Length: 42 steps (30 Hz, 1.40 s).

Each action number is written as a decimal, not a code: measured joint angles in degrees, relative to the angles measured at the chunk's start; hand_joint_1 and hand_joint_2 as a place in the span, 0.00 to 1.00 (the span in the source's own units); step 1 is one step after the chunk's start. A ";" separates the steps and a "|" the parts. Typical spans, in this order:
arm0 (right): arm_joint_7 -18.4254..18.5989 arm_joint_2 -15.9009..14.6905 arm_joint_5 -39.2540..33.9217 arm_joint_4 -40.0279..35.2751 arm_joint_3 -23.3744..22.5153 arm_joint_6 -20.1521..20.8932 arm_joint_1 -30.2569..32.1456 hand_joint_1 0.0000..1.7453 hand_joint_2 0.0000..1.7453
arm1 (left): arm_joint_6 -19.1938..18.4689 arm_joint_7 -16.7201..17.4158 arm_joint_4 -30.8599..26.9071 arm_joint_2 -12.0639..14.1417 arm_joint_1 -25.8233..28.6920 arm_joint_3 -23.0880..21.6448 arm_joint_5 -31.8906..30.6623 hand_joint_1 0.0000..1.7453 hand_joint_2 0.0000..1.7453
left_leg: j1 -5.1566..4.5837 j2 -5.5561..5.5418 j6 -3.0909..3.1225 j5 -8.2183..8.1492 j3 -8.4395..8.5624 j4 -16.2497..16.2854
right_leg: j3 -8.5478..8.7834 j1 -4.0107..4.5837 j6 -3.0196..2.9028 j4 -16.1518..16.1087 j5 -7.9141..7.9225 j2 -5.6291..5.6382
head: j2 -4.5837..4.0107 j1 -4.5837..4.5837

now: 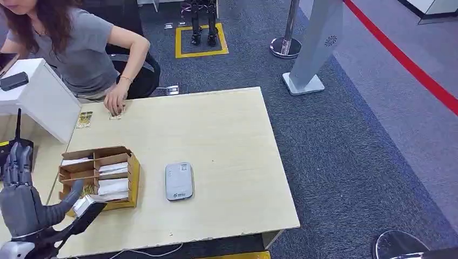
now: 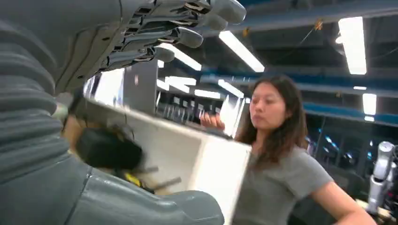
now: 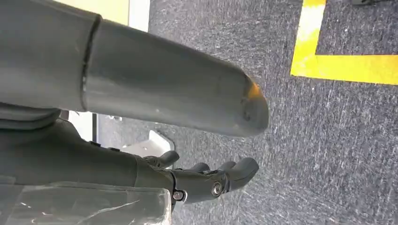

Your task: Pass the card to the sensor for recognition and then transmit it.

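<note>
Left hand (image 1: pixel 21 202) raised, fingers spread, empty; right hand (image 3: pixel 206 180) hangs loosely open over the carpet.
Cards sit in the cardboard box (image 1: pixel 100 175) just beside its thumb; the card reader (image 1: pixel 179 181) lies beyond. A poor pinch may drag several cards.

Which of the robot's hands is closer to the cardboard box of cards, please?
Left. The left hand is raised just beside the cardboard box on the table; the right hand hangs over the carpet.

The table (image 1: pixel 227 135) carries a cardboard box (image 1: pixel 100 178) near its left edge, a grey sensor (image 1: pixel 179 181) beside it toward the near edge, and two cards (image 1: pixel 84 119) by the far left corner.
</note>
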 joint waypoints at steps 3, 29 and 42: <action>0.00 0.13 -0.24 0.00 -0.26 -0.11 0.01 0.00 0.00 | 1.98 1.65 -2.19 0.84 3.27 0.00 -2.33 0.00 1.00 | 0.00 -0.01 0.00 0.00 0.00 0.00 | 0.01 0.00 0.00 0.00 0.00 -0.02 | 0.00 0.00; -0.02 0.22 0.37 -0.02 -0.55 -0.26 -0.03 0.00 0.00 | -13.92 10.67 -0.26 8.75 3.18 -5.44 -9.95 0.00 1.00 | 0.00 -0.04 0.00 0.02 0.02 0.00 | 0.02 0.00 0.00 0.00 0.01 -0.06 | -0.02 0.00; 0.13 0.18 0.50 -0.02 -0.55 -0.26 -0.07 0.00 0.00 | -23.25 9.47 6.22 10.94 -5.04 -10.01 -4.34 0.00 1.00 | -0.01 -0.04 0.01 0.03 0.02 0.00 | 0.02 0.00 0.00 0.00 0.02 -0.05 | 0.00 0.02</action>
